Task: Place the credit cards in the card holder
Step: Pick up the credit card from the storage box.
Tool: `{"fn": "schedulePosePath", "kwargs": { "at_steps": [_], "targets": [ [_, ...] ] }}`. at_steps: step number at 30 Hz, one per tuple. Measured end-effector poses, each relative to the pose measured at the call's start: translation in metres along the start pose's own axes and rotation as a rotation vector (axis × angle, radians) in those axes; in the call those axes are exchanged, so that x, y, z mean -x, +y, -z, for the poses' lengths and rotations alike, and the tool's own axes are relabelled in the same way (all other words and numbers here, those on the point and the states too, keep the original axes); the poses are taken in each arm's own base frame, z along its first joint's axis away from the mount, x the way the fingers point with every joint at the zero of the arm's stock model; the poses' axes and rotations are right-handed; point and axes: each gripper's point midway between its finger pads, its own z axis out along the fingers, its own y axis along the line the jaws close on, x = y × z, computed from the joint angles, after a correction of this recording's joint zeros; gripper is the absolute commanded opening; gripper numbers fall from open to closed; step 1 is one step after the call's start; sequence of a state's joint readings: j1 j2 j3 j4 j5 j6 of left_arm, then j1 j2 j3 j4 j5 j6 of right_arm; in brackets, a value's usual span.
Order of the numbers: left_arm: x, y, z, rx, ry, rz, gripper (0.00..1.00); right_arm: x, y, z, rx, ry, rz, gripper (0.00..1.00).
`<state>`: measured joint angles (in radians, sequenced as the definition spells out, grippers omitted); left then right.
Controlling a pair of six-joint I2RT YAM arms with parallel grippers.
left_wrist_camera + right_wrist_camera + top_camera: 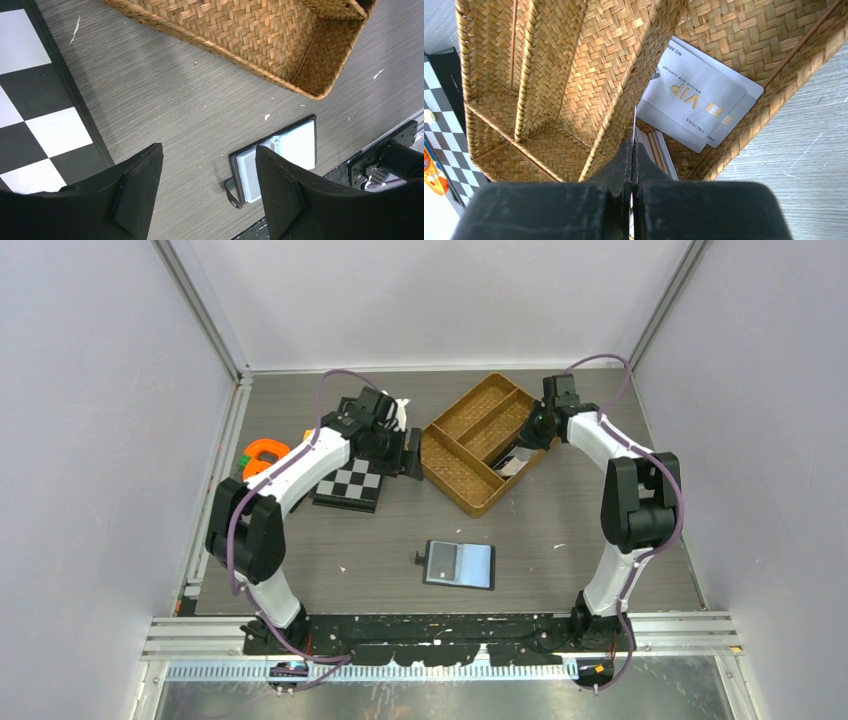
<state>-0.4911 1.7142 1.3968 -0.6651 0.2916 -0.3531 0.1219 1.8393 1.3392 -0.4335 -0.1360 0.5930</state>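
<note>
From above, the card holder (pixel 459 564) lies open near the front, well apart from the woven tray (pixel 480 440) where the right gripper (pixel 535 428) reaches. The left wrist shows the left gripper (pixel 209 155) spread and empty. The right wrist shows jaws pinched on what looks like a thin card (pixel 634 125), with VIP credit cards (pixel 696 97) lying in the tray; I would lift straight up, clearing its wall.

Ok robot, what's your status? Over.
Left claw open, empty. Right claw shut on a card, in the tray. Card holder lying open. Tray divider right beside that claw.
</note>
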Motion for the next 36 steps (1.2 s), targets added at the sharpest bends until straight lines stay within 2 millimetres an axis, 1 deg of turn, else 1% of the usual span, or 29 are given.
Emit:
{"fn": "schedulePosePath", "kwargs": {
  "at_steps": [5, 9, 12, 17, 19, 22, 25, 26, 30, 31, 34, 36],
  "targets": [
    [-0.003, 0.004, -0.001, 0.007, 0.007, 0.005, 0.69, 0.002, 0.005, 0.002, 0.011, -0.001, -0.032, 0.00],
    [-0.002, 0.005, 0.005, 0.008, -0.006, -0.002, 0.69, 0.006, 0.010, 0.014, 0.021, -0.019, -0.057, 0.01],
    [0.000, 0.005, 0.014, 0.008, -0.031, -0.012, 0.69, 0.016, 0.020, 0.037, 0.045, -0.067, -0.058, 0.00],
    [0.005, 0.000, 0.032, 0.001, -0.079, -0.027, 0.70, 0.033, 0.039, 0.090, 0.114, -0.162, -0.036, 0.00],
    [0.007, -0.003, 0.041, -0.007, -0.104, -0.038, 0.70, 0.034, 0.049, 0.110, 0.159, -0.182, -0.015, 0.01],
    [0.010, -0.012, 0.057, -0.035, -0.146, -0.058, 0.71, 0.030, 0.067, 0.140, 0.264, -0.187, 0.043, 0.00],
    [0.014, -0.027, 0.076, -0.100, -0.196, -0.086, 0.72, 0.013, 0.083, 0.166, 0.381, -0.160, 0.117, 0.01],
    [0.015, -0.033, 0.083, -0.131, -0.213, -0.099, 0.72, 0.004, 0.088, 0.173, 0.424, -0.142, 0.150, 0.00],
    [0.018, -0.063, 0.108, -0.278, -0.263, -0.152, 0.73, -0.047, 0.112, 0.195, 0.590, -0.020, 0.294, 0.01],
    [0.017, -0.074, 0.115, -0.336, -0.269, -0.166, 0.74, -0.060, 0.119, 0.202, 0.636, 0.014, 0.335, 0.01],
    [0.011, -0.096, 0.127, -0.473, -0.261, -0.194, 0.74, -0.100, 0.140, 0.221, 0.760, 0.114, 0.444, 0.00],
    [0.005, -0.106, 0.130, -0.546, -0.242, -0.201, 0.74, -0.121, 0.149, 0.233, 0.828, 0.170, 0.494, 0.00]
  ]
}}
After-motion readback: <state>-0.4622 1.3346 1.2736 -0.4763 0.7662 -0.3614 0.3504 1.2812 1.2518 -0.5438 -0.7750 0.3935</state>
